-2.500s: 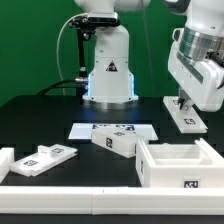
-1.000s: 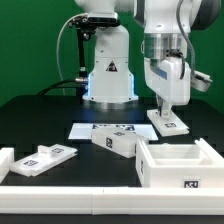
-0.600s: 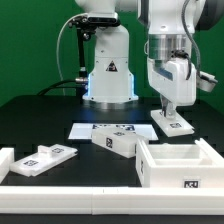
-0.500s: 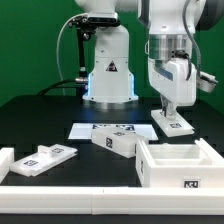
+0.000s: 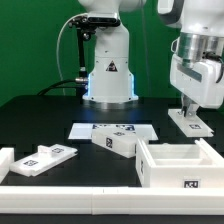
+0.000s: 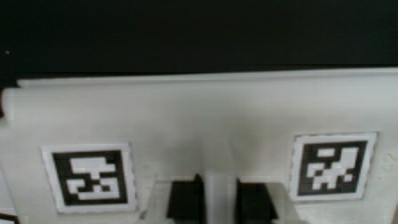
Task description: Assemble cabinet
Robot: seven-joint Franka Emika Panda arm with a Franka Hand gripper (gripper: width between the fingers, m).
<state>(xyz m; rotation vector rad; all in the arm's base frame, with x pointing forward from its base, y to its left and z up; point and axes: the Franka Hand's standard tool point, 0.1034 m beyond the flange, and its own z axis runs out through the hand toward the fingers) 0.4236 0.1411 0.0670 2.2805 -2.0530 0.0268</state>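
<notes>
My gripper [image 5: 189, 105] stands at the exterior view's right, pointing down onto a small white tagged cabinet piece [image 5: 195, 122] that lies on or just above the black table. In the wrist view this piece [image 6: 196, 110] fills the picture with two tags. My gripper [image 6: 206, 186] has its two dark fingers [image 6: 178, 200] close together, with a thin white strip of the piece between them. The large open cabinet body [image 5: 178, 165] stands at the front right. Another small piece [image 5: 115, 141] lies in the middle. A flat piece [image 5: 45, 158] lies at the front left.
The marker board [image 5: 110, 129] lies flat on the table behind the middle piece. The arm's white base [image 5: 108, 70] stands at the back centre with a black cable at its left. A white block end [image 5: 5, 160] sits at the far left edge.
The gripper and the small white piece under it went toward the exterior view's left, then back to the right; now both are near the right edge. Other parts have not moved.
</notes>
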